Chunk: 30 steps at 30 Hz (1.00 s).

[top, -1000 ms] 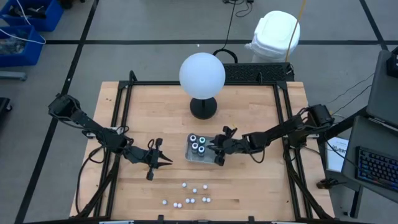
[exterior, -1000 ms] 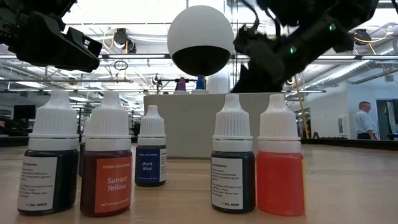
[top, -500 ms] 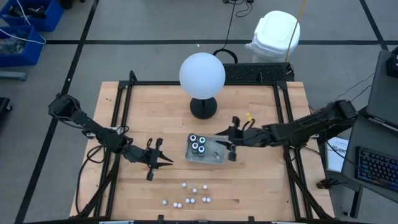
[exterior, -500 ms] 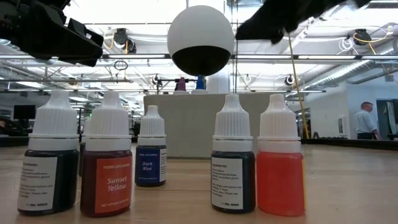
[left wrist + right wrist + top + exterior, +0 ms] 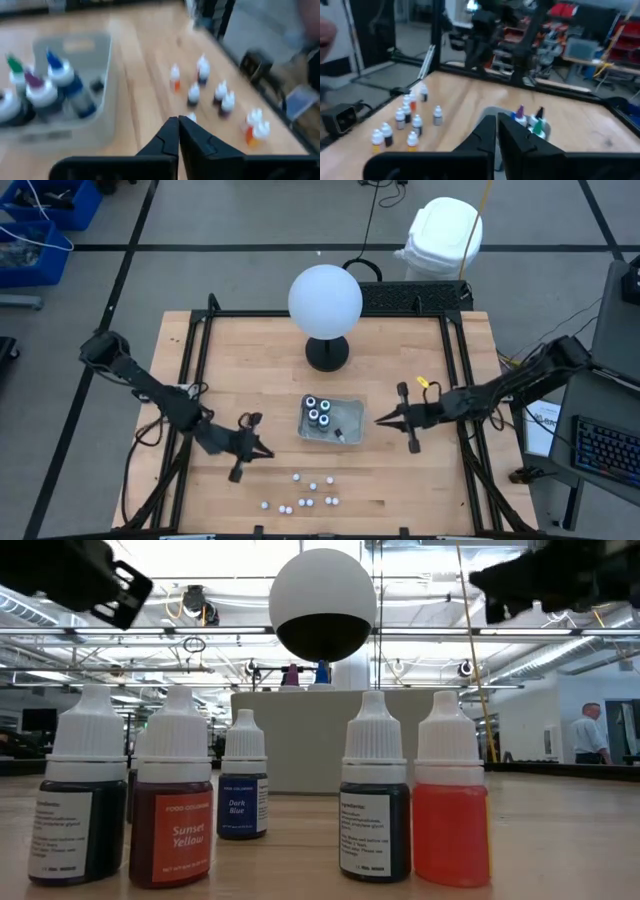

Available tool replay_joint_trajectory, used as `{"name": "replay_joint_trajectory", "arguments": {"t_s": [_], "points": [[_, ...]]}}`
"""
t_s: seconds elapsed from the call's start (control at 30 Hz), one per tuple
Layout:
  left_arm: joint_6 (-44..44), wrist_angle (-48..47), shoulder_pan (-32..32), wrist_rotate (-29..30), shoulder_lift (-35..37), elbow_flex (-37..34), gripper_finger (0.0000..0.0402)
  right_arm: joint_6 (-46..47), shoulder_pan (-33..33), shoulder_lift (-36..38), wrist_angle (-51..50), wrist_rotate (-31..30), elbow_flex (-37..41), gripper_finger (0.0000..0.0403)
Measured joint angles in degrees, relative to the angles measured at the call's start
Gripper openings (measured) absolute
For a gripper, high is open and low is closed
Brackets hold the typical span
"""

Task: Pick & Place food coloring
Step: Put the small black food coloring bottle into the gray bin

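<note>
Your fingers: both pairs pressed together, gripping nothing | left gripper (image 5: 268,454) left of the tray (image 5: 350,412) | right gripper (image 5: 381,420) just right of it | four bottles (image 5: 318,411) stand in the tray | small bottles (image 5: 312,492) stand loose in front of it

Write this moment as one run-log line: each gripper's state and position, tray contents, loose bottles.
left gripper: shut, empty, left of tray | right gripper: shut, empty, right of tray | tray: four larger bottles | small bottles: loose, near front edge

Closed left pincer (image 5: 178,131) between grey tray (image 5: 107,75) and small bottles (image 5: 220,92).
</note>
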<state>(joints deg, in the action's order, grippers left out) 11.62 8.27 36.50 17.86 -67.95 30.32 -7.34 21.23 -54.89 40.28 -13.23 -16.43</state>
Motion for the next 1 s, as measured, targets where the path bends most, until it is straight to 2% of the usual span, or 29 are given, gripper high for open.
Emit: {"name": "replay_joint_trajectory", "arguments": {"t_s": [0.13, 0.23, 0.43, 0.63, 0.77, 0.9, 1.0], "points": [[8.35, -20.12, 3.55, 3.17, -3.97, 10.72, 0.0009, 1.56, -2.77, 3.65, 5.42, -0.13, 5.51, 0.0002], [14.44, -30.69, 3.72, 3.51, -9.13, 19.77, 0.0010, 4.30, -4.67, 5.79, 5.27, -0.12, 7.79, 0.0002], [14.55, -48.75, 1.53, -1.00, -23.46, 38.56, 0.0008, 5.12, -6.35, 7.23, 4.41, -0.02, 9.63, 0.0001], [12.62, -57.38, -3.88, -11.19, -37.17, 56.29, 0.0072, 6.77, -6.64, 7.29, 2.27, 0.02, 9.64, 0.0001], [10.15, -64.69, -6.45, -17.55, -45.20, 65.46, 0.0118, 6.65, -6.60, 7.73, -0.35, 0.04, 9.64, 0.0001], [9.10, -67.19, -7.95, -24.07, -50.55, 69.65, 0.0153, 7.09, -6.60, 8.02, -1.72, 0.07, 9.64, 0.0001], [7.79, -67.69, -8.33, -25.21, -53.05, 70.04, 0.0167, 7.71, -6.58, 8.02, -1.71, 0.07, 9.64, 0.0001]]}}
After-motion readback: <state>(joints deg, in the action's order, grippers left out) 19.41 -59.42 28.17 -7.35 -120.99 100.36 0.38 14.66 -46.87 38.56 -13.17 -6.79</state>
